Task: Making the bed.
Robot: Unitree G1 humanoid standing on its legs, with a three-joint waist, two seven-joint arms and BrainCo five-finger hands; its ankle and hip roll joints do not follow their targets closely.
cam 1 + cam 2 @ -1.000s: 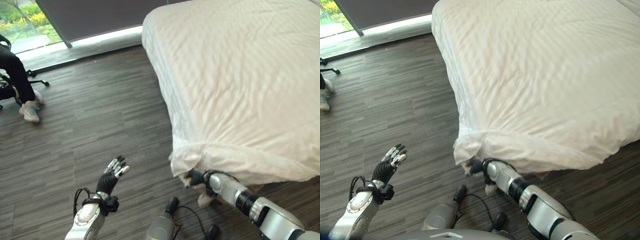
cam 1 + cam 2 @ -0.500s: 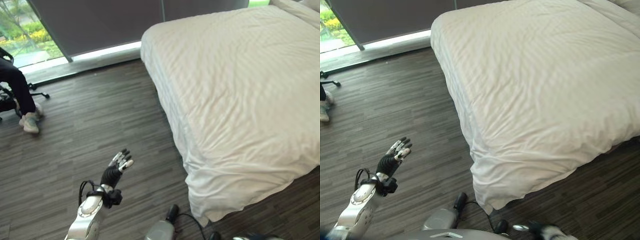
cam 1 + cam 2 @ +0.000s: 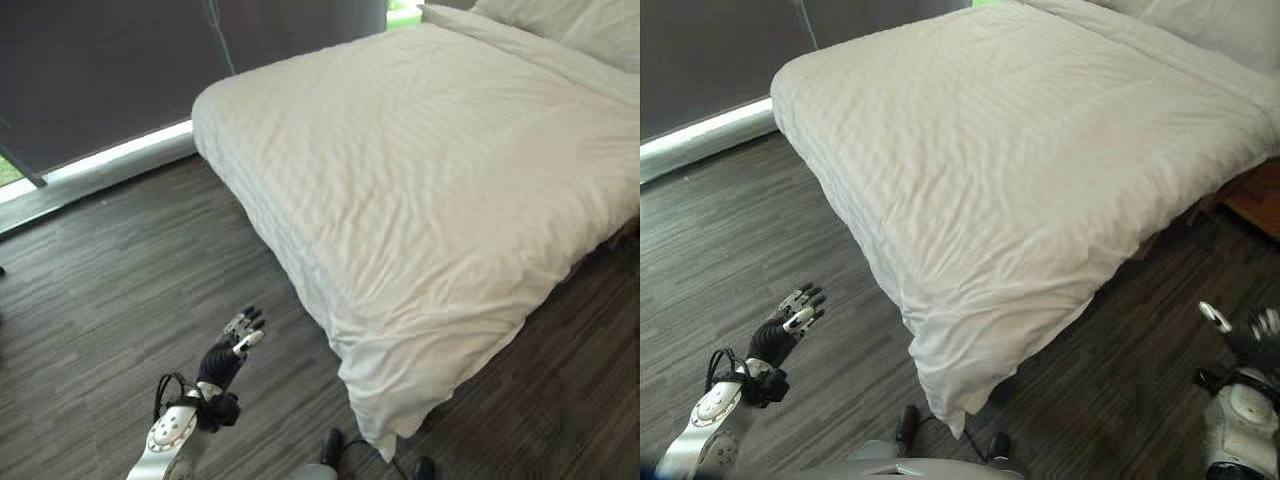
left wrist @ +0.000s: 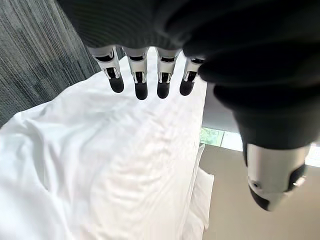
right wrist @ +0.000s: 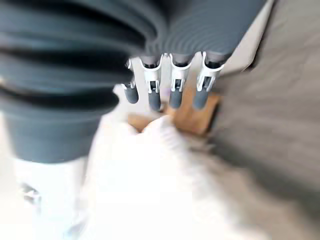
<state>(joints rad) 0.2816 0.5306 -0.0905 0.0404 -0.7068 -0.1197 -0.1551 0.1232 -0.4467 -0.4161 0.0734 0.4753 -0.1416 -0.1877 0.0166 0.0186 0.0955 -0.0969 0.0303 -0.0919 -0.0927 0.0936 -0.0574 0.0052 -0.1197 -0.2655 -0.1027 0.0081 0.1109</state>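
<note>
A white duvet [image 3: 420,180] covers the bed, its near corner [image 3: 385,425] hanging down toward the floor with some creases. Pillows [image 3: 560,20] lie at the bed's far end. My left hand [image 3: 232,350] hovers over the floor left of the bed corner, fingers [image 4: 140,80] straight and holding nothing. My right hand [image 3: 1250,335] is at the right edge, beside the bed's long side, fingers [image 5: 172,85] straight and empty. Neither hand touches the duvet.
Dark wood-plank floor [image 3: 120,270] surrounds the bed. A dark blind covers the window [image 3: 110,70] at the back left, with a bright strip at its foot. A brown wooden piece [image 3: 1255,195] shows under the bed's right side.
My right hand let go of the duvet corner, which dropped down, and has swung out to the right of the bed. The camera has turned right. The left hand stays raised and open.
</note>
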